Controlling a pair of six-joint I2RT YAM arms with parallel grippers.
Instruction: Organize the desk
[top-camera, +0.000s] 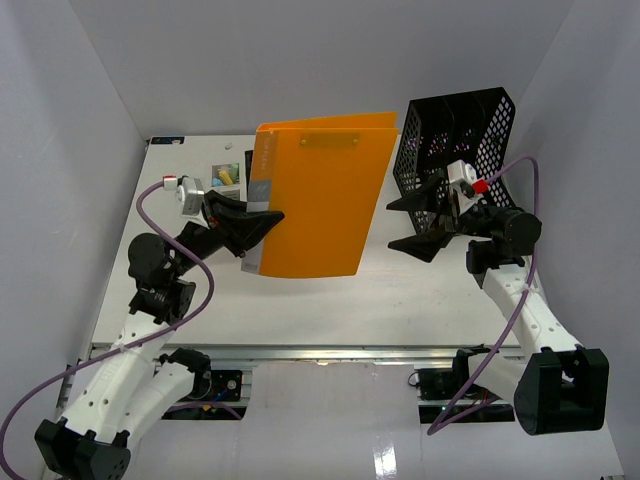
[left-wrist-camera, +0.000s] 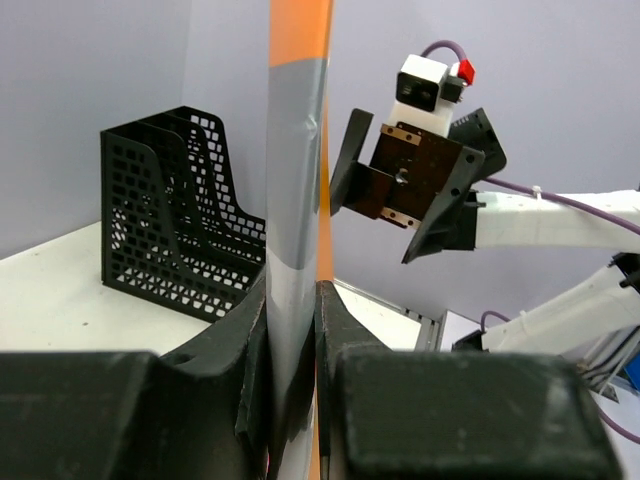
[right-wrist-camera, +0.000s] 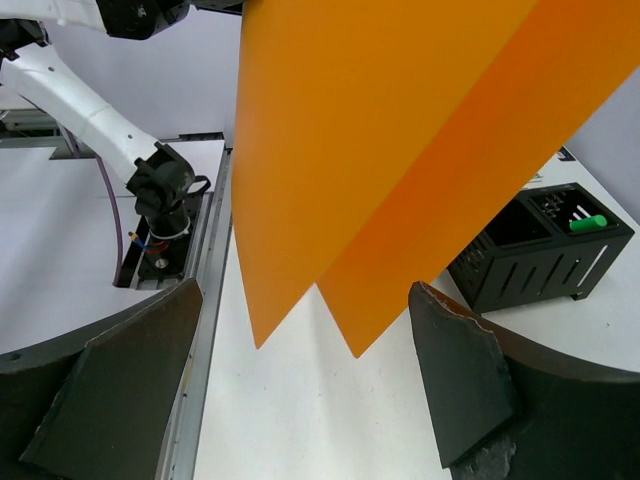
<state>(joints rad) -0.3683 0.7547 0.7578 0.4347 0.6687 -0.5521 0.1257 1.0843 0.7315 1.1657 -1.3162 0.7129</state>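
Left gripper was clamped on the grey spine strip of the orange binder, with its black fingers pinching from both sides. Desk was a flat matte white rectangle. In the top view it looked wider than deep, with the long axis left-right along the metal rail at its near edge and plain white walls around it.

Binder hung clear of the desk over its middle, spine roughly upright. Its smooth stiff covers were fanned slightly apart and reached right toward the right gripper. Right gripper was spread wide with nothing in it, jaws facing the binder's free edge and apart from it.

Black perforated-metal file rack stood at the far right of the desk, just behind the right gripper, with upright dividers. Black slotted box sat on the desk past the binder in the right wrist view. A green pen-like item lay in its top; couldn't tell what it was.
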